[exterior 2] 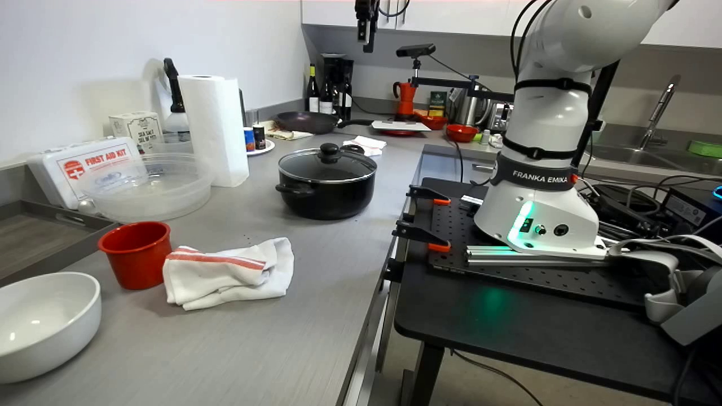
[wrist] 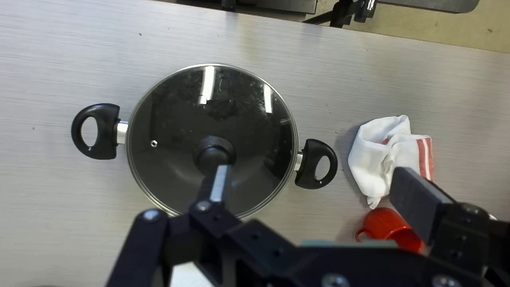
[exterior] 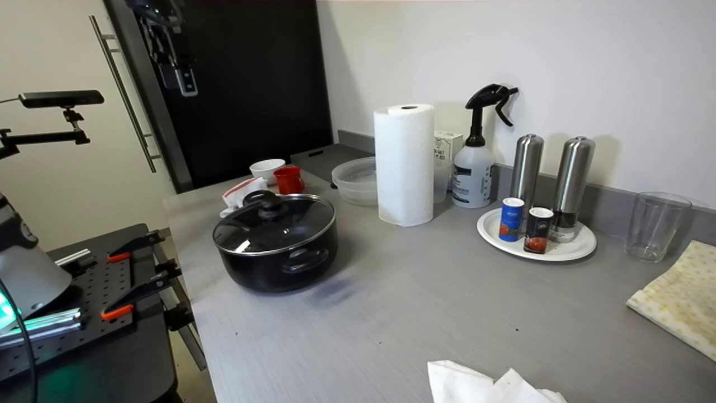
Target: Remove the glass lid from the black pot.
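Nearest of all in the wrist view, it's the claw (wrist: 312, 171), fingers blurred and spread wide apart, one of them blocking a slice of the glass lid (wrist: 213, 123). And the lid? Resting on the black pot (exterior 2: 330, 202), with the claw well apart above it! Beneath that glass it's too dark to call. Both exterior views cut the claw's upper parts off at the top edge. Near the pot, a striped towel (wrist: 378, 159); close to that a red mug (wrist: 380, 225), partly lost behind the claw. All this on a grey bench (exterior: 391, 313), brushed in fine streaks, dotted with dark specks. An exterior view chops a white cloth (exterior: 484, 386) at its bottom edge, and farther along the paper towel roll (exterior: 405, 168) covers part of a plastic tub (exterior: 357, 187). In an exterior view a white bowl (exterior 2: 53, 338) is sliced by the left edge. Out to the room: white wall (exterior: 587, 67), black panel (exterior: 257, 95), wine bottles (exterior 2: 313, 93) by the far wall, a metal tap (exterior 2: 657, 117), and pale cupboards (exterior 2: 451, 14) cropped at the top.
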